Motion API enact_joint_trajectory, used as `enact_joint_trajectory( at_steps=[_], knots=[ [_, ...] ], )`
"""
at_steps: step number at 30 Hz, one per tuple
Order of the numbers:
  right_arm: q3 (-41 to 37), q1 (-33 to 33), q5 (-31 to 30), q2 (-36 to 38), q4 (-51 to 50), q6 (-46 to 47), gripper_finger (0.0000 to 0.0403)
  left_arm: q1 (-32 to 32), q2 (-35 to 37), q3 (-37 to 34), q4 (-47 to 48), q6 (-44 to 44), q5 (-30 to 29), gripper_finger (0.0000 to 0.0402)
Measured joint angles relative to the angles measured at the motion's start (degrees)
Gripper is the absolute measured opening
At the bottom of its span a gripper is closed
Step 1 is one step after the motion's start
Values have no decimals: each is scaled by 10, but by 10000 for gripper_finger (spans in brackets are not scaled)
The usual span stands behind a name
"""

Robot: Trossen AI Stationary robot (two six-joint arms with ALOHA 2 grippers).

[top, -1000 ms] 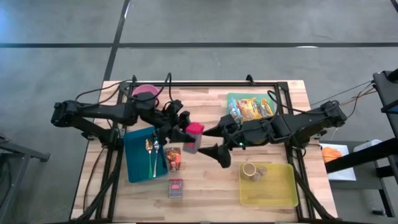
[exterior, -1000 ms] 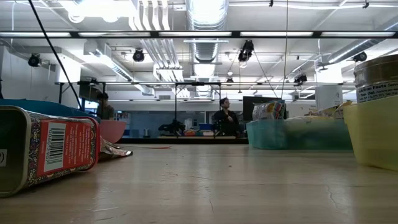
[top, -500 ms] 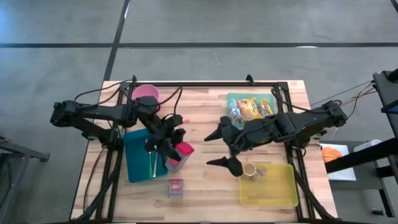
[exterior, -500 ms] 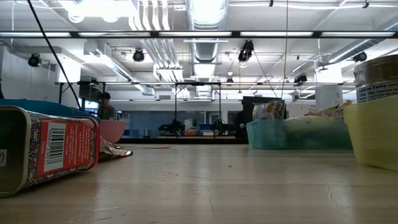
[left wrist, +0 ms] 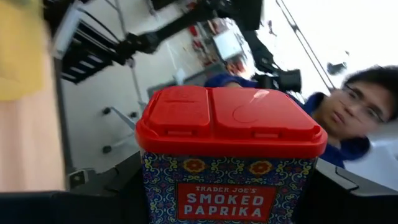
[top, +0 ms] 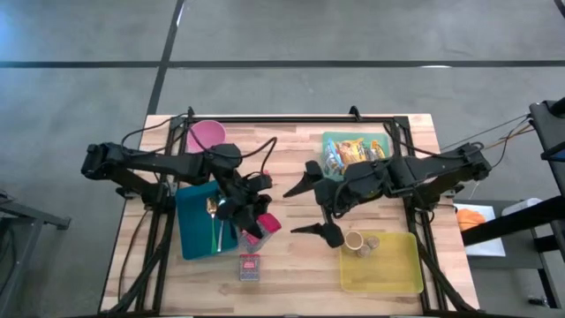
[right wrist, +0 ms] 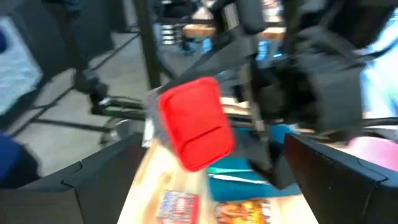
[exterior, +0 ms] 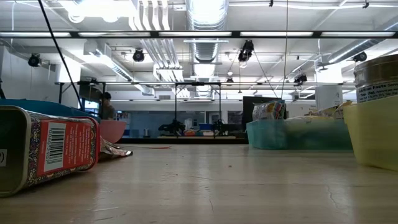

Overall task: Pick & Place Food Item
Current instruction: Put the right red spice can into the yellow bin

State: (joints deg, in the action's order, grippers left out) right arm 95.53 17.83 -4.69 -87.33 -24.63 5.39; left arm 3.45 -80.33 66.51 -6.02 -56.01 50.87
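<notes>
Left tool [top: 253, 218] clamped on load, arm reaching toward centre. Right tool [top: 314, 205] spread wide, empty.

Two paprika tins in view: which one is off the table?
The tin with the red lid, held in the left gripper by the blue tray. The other tin lies flat on the table.

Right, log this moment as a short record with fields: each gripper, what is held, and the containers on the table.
left gripper: shut on the paprika tin, above the blue tray's right edge
held item: red-lidded tin labelled smoked paprika
right gripper: open, empty, mid-table
second tin: lying on the table's near edge
yellow tray: holds two small jars
teal bin: holds snack packets
pink bowl: far left
</notes>
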Motion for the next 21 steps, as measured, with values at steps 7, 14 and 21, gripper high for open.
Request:
enact_joint_trajectory(
  at_steps=[7,14,21],
  knots=[
    [0,-5,78,-30,32,0,391,-8,-16,3,-18,2,54,281],
    [0,-10,99,-46,54,-6,391,-21,-27,3,-17,5,62,281],
    [8,-12,113,-75,70,-28,391,-22,-45,3,-46,14,102,281]
  ],
)
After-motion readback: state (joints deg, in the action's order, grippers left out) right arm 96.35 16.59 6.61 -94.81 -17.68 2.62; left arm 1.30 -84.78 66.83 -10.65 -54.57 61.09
